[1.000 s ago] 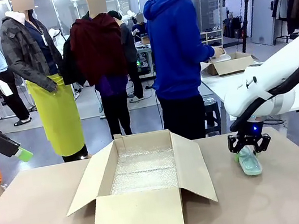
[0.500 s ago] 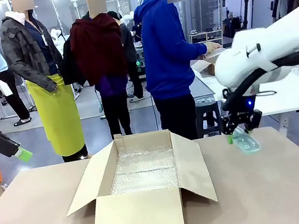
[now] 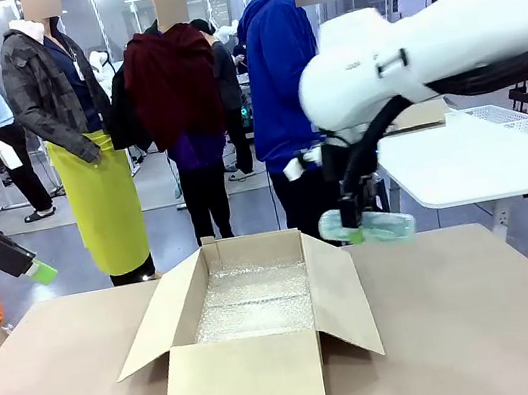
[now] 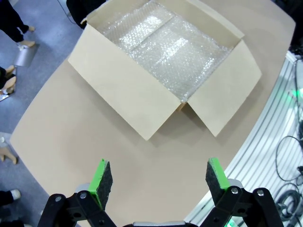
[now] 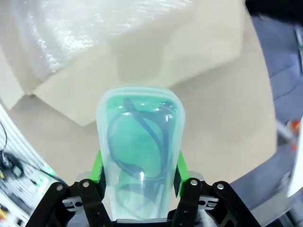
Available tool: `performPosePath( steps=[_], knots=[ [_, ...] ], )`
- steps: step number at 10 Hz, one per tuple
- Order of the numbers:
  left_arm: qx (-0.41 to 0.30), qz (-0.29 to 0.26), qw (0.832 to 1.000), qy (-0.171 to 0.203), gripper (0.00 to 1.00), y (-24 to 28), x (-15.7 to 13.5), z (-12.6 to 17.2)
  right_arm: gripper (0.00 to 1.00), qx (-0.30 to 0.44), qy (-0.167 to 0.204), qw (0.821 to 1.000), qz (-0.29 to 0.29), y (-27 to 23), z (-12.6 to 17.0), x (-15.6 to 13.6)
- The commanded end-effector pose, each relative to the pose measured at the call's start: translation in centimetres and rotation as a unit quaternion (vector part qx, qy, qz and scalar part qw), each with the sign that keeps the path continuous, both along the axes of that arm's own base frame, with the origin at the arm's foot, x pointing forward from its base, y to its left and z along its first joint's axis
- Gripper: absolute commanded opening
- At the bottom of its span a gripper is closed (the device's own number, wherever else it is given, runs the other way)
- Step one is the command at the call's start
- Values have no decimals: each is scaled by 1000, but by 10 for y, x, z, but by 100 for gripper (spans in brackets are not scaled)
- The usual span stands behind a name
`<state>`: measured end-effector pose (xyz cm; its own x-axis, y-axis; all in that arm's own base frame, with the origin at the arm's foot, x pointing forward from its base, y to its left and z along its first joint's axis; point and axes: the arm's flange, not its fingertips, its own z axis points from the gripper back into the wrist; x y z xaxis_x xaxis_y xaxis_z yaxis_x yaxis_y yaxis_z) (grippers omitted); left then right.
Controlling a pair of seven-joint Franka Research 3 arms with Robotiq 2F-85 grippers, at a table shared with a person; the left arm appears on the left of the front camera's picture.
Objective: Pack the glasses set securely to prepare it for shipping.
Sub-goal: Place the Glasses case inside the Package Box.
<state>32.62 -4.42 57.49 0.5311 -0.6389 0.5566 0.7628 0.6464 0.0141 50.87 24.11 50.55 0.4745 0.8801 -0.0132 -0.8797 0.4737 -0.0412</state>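
Right wrist view: right gripper (image 5: 138,166) clamped on the mint-green case (image 5: 138,125), held in the air just beside the box (image 5: 189,47); left gripper (image 4: 155,176) hangs wide and empty. I'd clear the right flap (image 3: 346,290) first, carry it over the bubble wrap (image 3: 253,301), lower it flat and release low. No brand or print legible to me.

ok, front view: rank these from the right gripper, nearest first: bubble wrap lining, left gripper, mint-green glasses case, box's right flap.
1. mint-green glasses case: clamped in the right gripper itself, sticking out to its right.
2. box's right flap: just below it, slightly left.
3. bubble wrap lining: farther left, on the box floor.
4. left gripper: open, at the far left edge.
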Motion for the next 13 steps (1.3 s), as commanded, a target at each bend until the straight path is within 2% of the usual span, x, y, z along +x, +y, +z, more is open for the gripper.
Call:
performPosePath(
  steps=[1, 2, 3, 7, 8, 9, 10, 11, 13],
  knots=[
    [-3, -6, 1000, -3, 100, 2, 0, 2, 28, -51, -21, 990, 130, 32, -2, 17],
    [-3, -6, 1000, -3, 100, 2, 0, 2, 28, -26, -31, 992, 124, 44, -2, 18],
    [-3, -6, 1000, -3, 100, 2, 0, 2, 28, -21, -3, 997, 72, 30, -1, -2],
    [-3, -6, 1000, -3, 100, 2, 0, 2, 28, -21, -3, 997, 72, 30, -1, -2],
    [-3, -6, 1000, -3, 100, 2, 0, 2, 64, -27, -6, 996, 89, 31, 0, 10],
    [-3, -6, 1000, -3, 100, 2, 0, 2, 64, -22, -32, 982, 183, 44, -7, 17],
    [-3, -6, 1000, -3, 100, 2, 0, 2, 64, -17, -33, 983, 181, 58, -7, 31],
    [-3, -6, 1000, -3, 100, 2, 0, 2, 64, -14, -50, 980, 195, 75, -5, 46],
    [-3, -6, 1000, -3, 100, 2, 0, 2, 64, 1, -60, 971, 232, 108, -3, 73]
  ],
)
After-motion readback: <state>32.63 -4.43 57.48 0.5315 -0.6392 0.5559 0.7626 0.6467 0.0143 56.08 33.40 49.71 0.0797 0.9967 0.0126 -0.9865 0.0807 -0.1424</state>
